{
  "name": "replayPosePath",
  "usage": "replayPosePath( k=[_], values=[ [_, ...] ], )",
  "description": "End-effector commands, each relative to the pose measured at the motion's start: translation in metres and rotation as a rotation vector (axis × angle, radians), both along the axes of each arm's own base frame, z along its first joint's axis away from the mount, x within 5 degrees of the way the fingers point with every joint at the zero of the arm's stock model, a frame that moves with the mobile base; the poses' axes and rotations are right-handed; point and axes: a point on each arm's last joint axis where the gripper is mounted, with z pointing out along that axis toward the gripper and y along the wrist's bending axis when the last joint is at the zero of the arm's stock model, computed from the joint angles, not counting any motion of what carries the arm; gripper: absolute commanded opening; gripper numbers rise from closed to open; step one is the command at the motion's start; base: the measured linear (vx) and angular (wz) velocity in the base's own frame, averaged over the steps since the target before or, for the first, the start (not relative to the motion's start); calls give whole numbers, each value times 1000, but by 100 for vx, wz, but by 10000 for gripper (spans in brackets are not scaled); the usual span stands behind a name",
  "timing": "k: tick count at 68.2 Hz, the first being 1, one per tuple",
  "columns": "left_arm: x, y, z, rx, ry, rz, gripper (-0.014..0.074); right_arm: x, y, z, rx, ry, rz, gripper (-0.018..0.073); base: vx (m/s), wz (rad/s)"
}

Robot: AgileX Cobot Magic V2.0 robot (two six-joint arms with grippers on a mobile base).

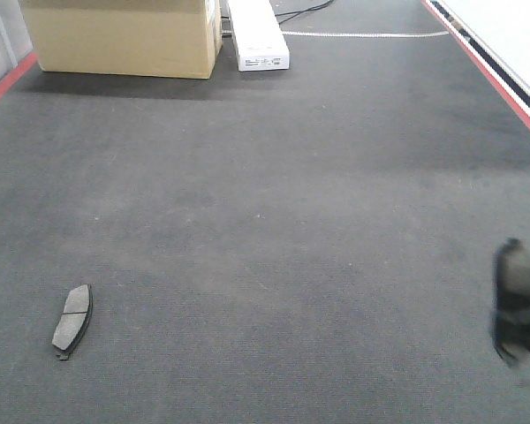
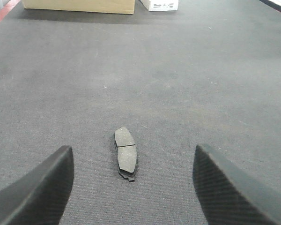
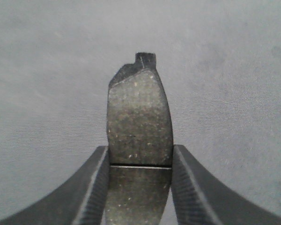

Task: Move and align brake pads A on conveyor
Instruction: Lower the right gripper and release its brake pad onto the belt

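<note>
Right end effector (image 3: 139, 154) clamps brake pad (image 3: 138, 108), left end effector (image 2: 131, 150) gapes; white box (image 1: 258, 35) illegible

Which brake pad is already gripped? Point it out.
The pad clamped at its groove by the right gripper; the other pad lies loose on the conveyor, ahead of the open left gripper.

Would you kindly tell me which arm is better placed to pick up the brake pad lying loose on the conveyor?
Left, probably. The left gripper is open, with the loose brake pad on the conveyor ahead between its fingers. The right gripper is shut on the other brake pad.
</note>
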Motion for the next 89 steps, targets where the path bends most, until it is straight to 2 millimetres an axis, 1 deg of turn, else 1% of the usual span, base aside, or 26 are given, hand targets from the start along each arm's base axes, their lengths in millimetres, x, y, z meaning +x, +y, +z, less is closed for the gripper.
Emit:
replayPosePath(
  k=[1, 5, 6, 9, 17, 20, 21, 22, 32, 40, 47, 57, 62, 68, 72, 79, 85, 89],
  values=[
    [2, -1, 13, -18, -74, -4, 512, 37, 3, 15, -37, -66, -1, 8, 0, 0],
    [2, -1, 13, -18, -74, -4, 512, 56, 5, 14, -68, -22, 4, 10, 0, 0],
    [2, -1, 13, -18, -74, -4, 512, 62, 6, 11, -74, 3, 5, 10, 0, 0],
    [2, -1, 13, -18, -74, -4, 512, 73, 7, 9, -87, 38, 6, 12, 0, 0],
    [2, -1, 13, -18, -74, -4, 512, 106, 13, -5, -112, 147, 9, 20, 0, 0],
    [2, -1, 13, -18, -74, -4, 512, 119, 15, -15, -121, 198, 10, 29, 0, 0],
    [2, -1, 13, -18, -74, -4, 512, 121, 15, -15, -121, 201, 10, 32, 0, 0],
    [2, -1, 13, -18, -74, -4, 512, 125, 16, -19, -123, 227, 10, 38, 0, 0],
    [2, -1, 13, -18, -74, -4, 512, 156, 21, -45, -144, 338, 13, 104, 0, 0],
    [2, -1, 13, -18, -74, -4, 512, 173, 24, -62, -152, 384, 16, 170, 0, 0],
    [2, -1, 13, -18, -74, -4, 512, 184, 26, -77, -159, 426, 18, 207, 0, 0],
    [2, -1, 13, -18, -74, -4, 512, 192, 27, -96, -179, 498, 30, 233, 0, 0],
    [2, -1, 13, -18, -74, -4, 512, 197, 27, -104, -191, 534, 31, 259, 0, 0],
    [2, -1, 13, -18, -74, -4, 512, 201, 28, -107, -193, 539, 31, 313, 0, 0],
    [2, -1, 13, -18, -74, -4, 512, 204, 29, -104, -188, 517, 30, 352, 0, 0],
    [2, -1, 13, -18, -74, -4, 512, 205, 29, -90, -170, 460, 16, 414, 0, 0],
    [2, -1, 13, -18, -74, -4, 512, 201, 29, -74, -161, 416, 14, 444, 0, 0],
    [2, -1, 13, -18, -74, -4, 512, 194, 27, -61, -160, 385, 16, 447, 0, 0]
  ],
)
